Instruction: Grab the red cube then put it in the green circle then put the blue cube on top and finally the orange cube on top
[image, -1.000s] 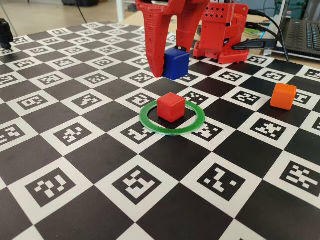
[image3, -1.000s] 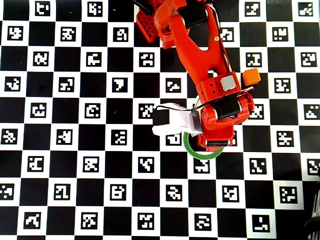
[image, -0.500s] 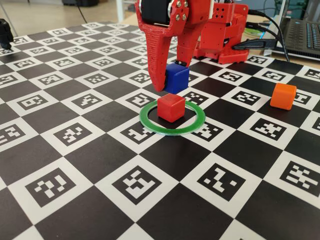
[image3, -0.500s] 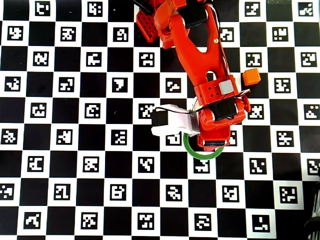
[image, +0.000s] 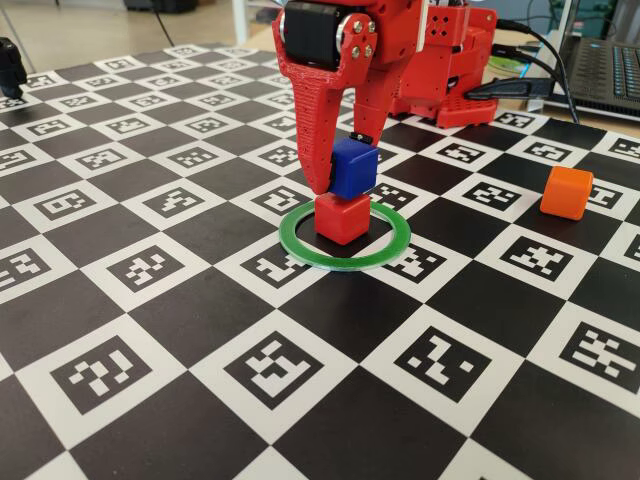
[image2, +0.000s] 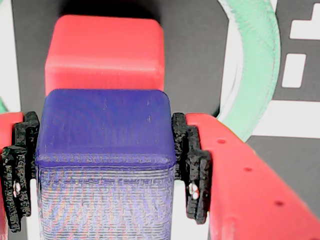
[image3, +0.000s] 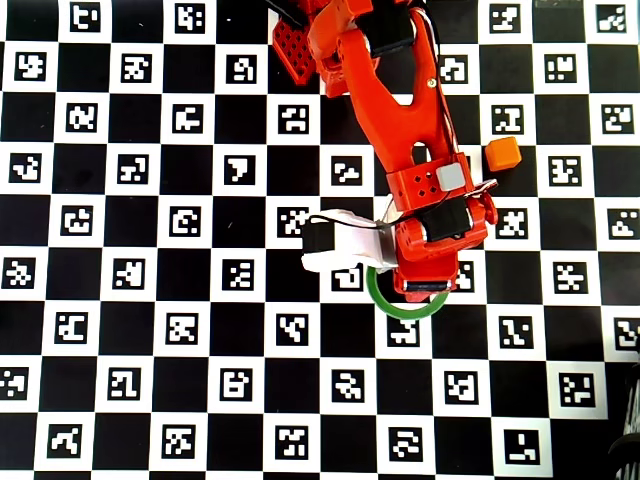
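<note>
The blue cube (image: 352, 167) is pinched between the black pads of the claw (image: 338, 165) and is held just above the red cube (image: 342, 217), slightly behind it in the fixed view. The red cube is seated inside the green circle (image: 385, 250) near the middle of the worktop (image: 180, 330). The orange cube (image: 567, 192) is set well apart, toward the worktop's right edge in that view.

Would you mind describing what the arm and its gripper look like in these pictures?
The arm is bright red printed plastic with a grey square patch and small holes. A white housing carrying a black module sits beside the wrist. The gripper has tapered red fingers with black ridged pads.
</note>
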